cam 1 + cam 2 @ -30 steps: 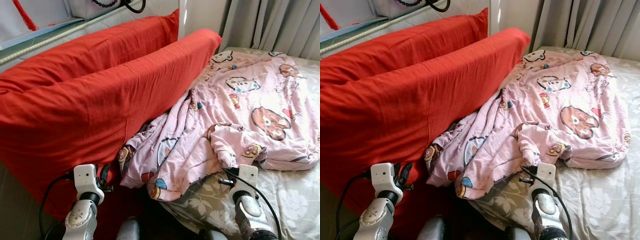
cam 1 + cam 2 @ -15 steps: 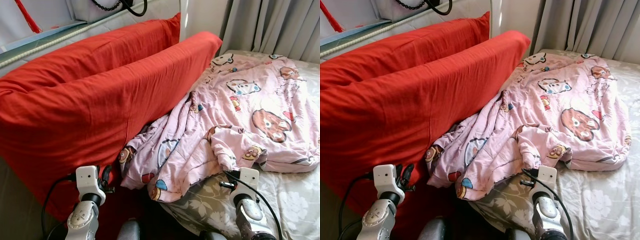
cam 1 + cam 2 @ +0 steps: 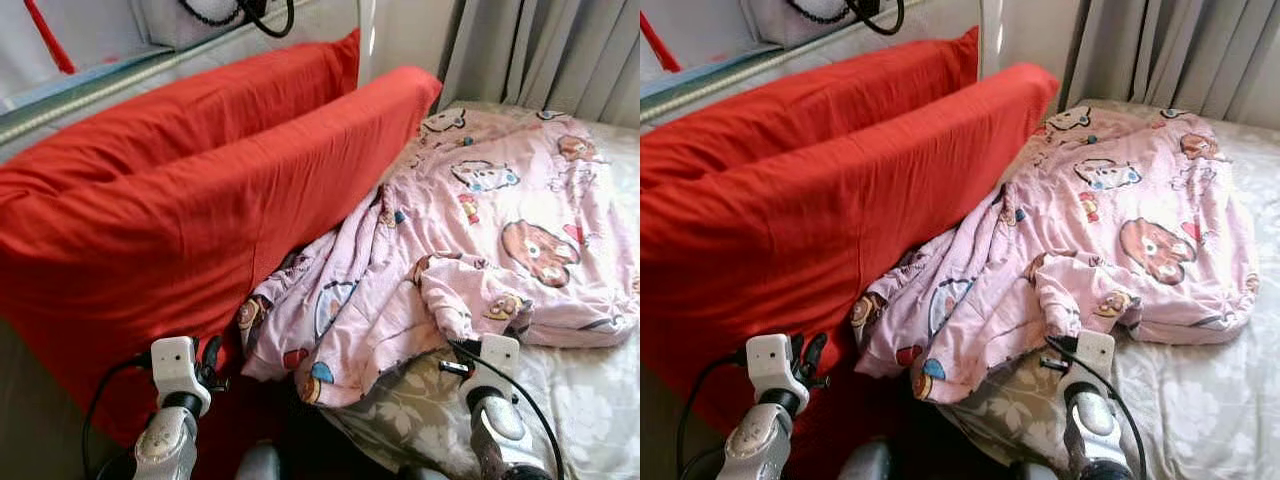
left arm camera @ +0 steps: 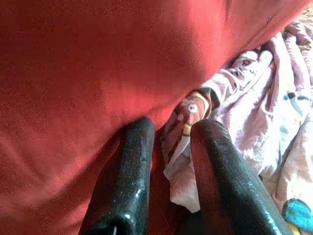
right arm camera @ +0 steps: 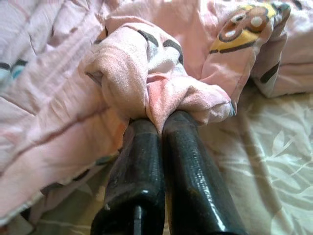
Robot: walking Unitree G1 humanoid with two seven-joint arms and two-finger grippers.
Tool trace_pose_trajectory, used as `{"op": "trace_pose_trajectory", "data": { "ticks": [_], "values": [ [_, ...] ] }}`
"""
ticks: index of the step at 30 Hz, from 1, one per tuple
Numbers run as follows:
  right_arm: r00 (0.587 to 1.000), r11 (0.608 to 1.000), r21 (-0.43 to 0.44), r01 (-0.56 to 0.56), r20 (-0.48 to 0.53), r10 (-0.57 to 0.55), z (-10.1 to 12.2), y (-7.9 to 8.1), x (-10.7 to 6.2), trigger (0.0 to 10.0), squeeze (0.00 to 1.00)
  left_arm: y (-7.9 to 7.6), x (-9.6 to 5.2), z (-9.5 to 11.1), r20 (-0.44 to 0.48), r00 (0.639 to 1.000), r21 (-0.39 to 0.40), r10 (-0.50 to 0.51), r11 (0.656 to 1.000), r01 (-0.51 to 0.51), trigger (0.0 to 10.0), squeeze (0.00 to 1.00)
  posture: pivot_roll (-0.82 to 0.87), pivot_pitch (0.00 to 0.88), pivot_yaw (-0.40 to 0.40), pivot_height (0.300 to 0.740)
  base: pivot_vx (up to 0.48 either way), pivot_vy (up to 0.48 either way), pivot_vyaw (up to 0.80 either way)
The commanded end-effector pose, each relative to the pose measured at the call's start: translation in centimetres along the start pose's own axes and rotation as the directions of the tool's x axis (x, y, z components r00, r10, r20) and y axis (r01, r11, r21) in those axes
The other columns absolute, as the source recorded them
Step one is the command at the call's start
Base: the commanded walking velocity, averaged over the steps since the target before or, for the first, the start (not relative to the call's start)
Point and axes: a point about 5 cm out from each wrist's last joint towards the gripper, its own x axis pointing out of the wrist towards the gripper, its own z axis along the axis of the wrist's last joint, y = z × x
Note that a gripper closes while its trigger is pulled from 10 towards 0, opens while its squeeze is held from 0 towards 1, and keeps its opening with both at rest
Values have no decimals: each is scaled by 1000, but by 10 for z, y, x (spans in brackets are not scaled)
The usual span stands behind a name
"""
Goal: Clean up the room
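Your right gripper (image 5: 164, 125) has its two black fingers pressed together on a bunched fold of the pink cartoon-print quilt (image 3: 480, 230), so that hem is already pinched. In the head view that fold sits at about 5 o'clock of the quilt's heap, right at the near edge, over the grey floral bedsheet (image 3: 590, 400).

Your left gripper (image 4: 168, 142) has its fingers parted, with nothing between them. It sits just beside the red bolster (image 3: 200, 210), and the quilt's near-left corner lies at roughly 1 o'clock from those fingertips, tucked against the foot of the red fabric. I cannot tell whether the left fingers touch the quilt yet; in the left wrist view the cloth shows just beyond the gap.

The quilt's long axis runs from about 7 o'clock, near your left arm, up to 1 o'clock toward the grey curtain (image 3: 540, 50). It is crumpled along the bolster and flatter at the far side.

My reading: the move ahead turns on that left corner. The left arm is the nearer one to it; reach forward and slightly right to catch it, then both ends of the near hem would be in hand for spreading
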Motion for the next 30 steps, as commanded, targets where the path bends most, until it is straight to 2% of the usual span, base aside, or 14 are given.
{"op": "trace_pose_trajectory", "data": {
  "ticks": [1, 5, 18, 20, 27, 30],
  "values": [
    [1000, 1000, 6, -7, 16, 7, 4, 3, 2, 10000, 0, 6, 0, 0, 1, 1000, -9, 30, 1000, -30, 10000, 0, 71, 0, 27, 712, 0, 0, 0],
    [1000, 1000, 7, -9, 17, 8, 4, 3, 2, 10000, 0, 9, -2, -5, -18, 999, -15, 40, 999, -41, 10000, 0, 69, 0, 27, 740, 0, 0, 0],
    [1000, 1000, 2, -14, 15, 14, 3, 4, 1, 10000, 0, 24, -18, -38, -165, 981, -28, 102, 994, -108, 10000, 0, 72, 0, 29, 740, 0, 0, 0],
    [1000, 1000, -4, -19, 16, 19, 4, 5, 2, 10000, 0, 27, -23, -47, -212, 971, -19, 112, 993, -119, 10000, 0, 70, 0, 31, 740, 0, 0, 0],
    [999, 1000, 8, -19, 29, 19, 4, 6, 1, 10000, 0, 32, -32, -60, -272, 953, -30, 135, 988, -149, 10000, 0, 69, 0, 35, 740, 0, 0, 0],
    [1000, 1000, -19, -8, 11, 8, 3, 5, 1, 10000, 0, 34, -37, -68, -312, 939, -61, 147, 983, -175, 10000, 0, 66, 0, 39, 740, 0, 0, 0]
  ]
}}
